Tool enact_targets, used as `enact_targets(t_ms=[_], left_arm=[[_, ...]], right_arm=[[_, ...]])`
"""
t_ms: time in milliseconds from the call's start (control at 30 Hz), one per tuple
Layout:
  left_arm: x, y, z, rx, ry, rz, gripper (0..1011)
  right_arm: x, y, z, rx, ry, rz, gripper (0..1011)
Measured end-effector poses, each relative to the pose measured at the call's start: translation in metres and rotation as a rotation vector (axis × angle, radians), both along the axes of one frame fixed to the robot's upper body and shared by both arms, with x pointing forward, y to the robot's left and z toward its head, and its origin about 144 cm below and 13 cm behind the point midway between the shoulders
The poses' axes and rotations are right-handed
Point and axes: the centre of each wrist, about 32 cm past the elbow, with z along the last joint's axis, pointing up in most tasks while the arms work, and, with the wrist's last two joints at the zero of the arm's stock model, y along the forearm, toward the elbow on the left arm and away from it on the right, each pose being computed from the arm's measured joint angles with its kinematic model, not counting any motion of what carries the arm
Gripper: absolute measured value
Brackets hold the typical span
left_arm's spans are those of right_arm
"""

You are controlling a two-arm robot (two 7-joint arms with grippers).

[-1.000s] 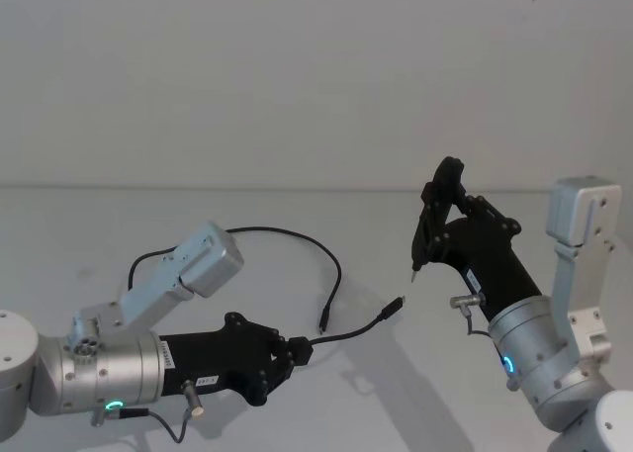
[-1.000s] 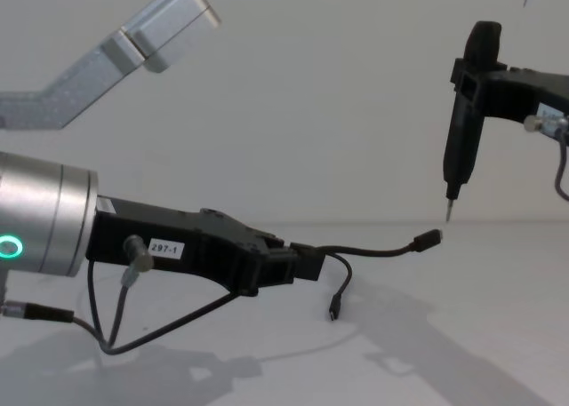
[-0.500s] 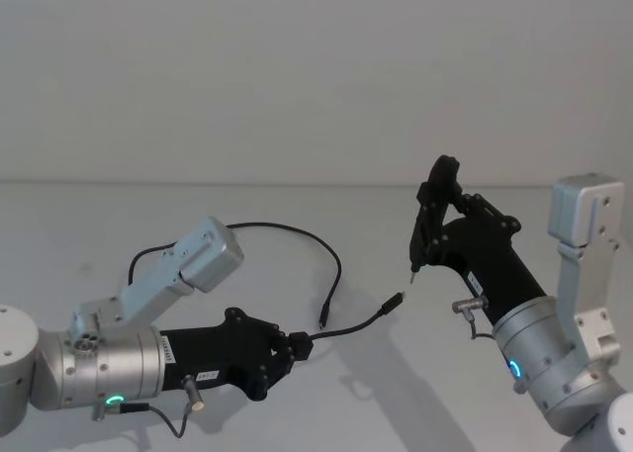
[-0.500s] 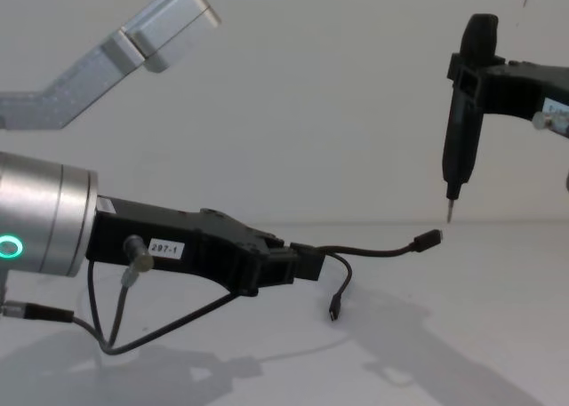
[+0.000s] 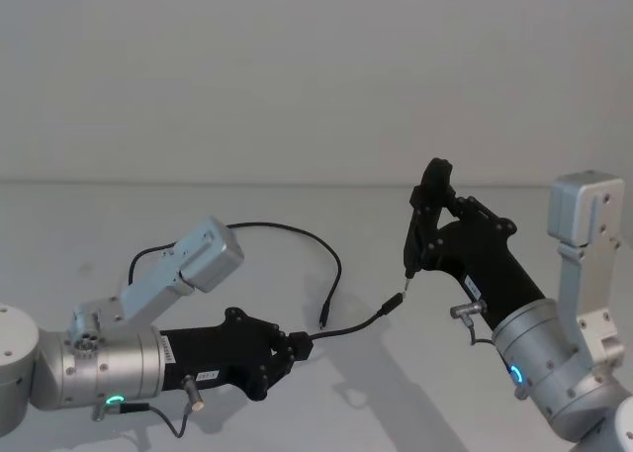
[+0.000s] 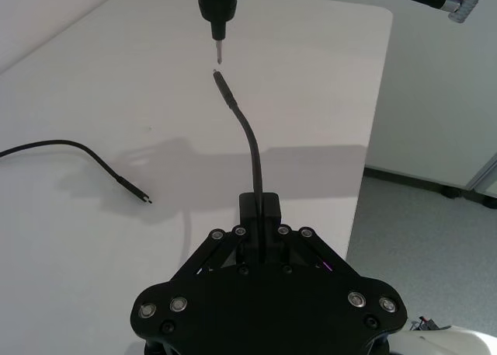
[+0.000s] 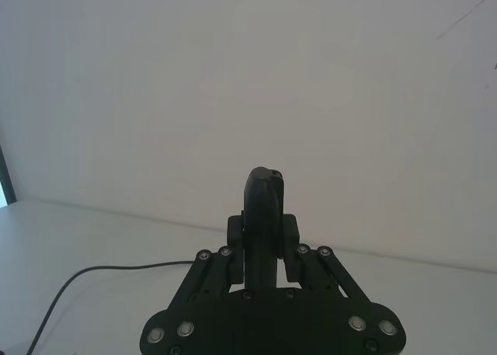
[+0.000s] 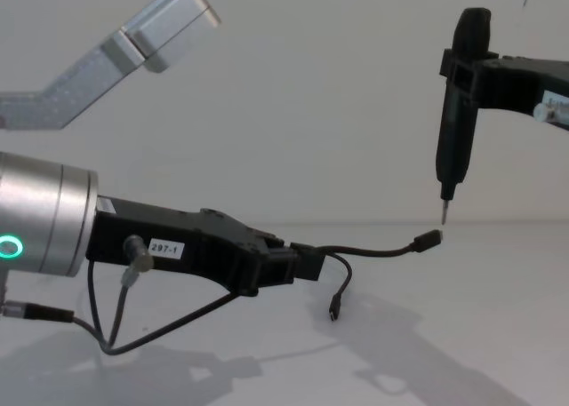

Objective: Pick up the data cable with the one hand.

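The data cable (image 5: pixel 336 264) is a thin black cable looping over the white table. My left gripper (image 5: pixel 300 351), black with a "297-1" label (image 8: pixel 165 248), is shut on the cable a short way back from one plug. That plug (image 8: pixel 430 239) sticks out in the air toward the right; the left wrist view shows it too (image 6: pixel 223 85). The other plug (image 5: pixel 322 323) lies on the table. My right gripper (image 5: pixel 435 236) is shut on a slim black pointed tool (image 8: pixel 458 113). The tool's metal tip (image 8: pixel 444 214) hovers just above the raised plug.
A short grey wire with silver elbow plugs (image 8: pixel 124 290) hangs under my left wrist, and another (image 5: pixel 465 312) sits on my right wrist. My left arm's silver link (image 5: pixel 188 264) rises over the cable's loop. The table's edge (image 6: pixel 379 99) lies beyond the tool.
My right gripper has carried the pointed tool leftward, closer to the raised plug. The left gripper still holds the cable in the same place.
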Motion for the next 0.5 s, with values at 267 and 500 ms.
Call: enact_targets(t_ms=[267, 500], left_arm=[[0.0, 0.0, 0.0, 0.0, 0.0, 0.0, 38], [0.0, 0.0, 0.0, 0.0, 0.0, 0.0, 38]], right_arm=[[-0.0009, 0.0012, 0.0005, -0.004, 0.018, 0.004, 279], [0.0019, 0.0022, -0.0004, -0.01, 0.04, -0.002, 279]])
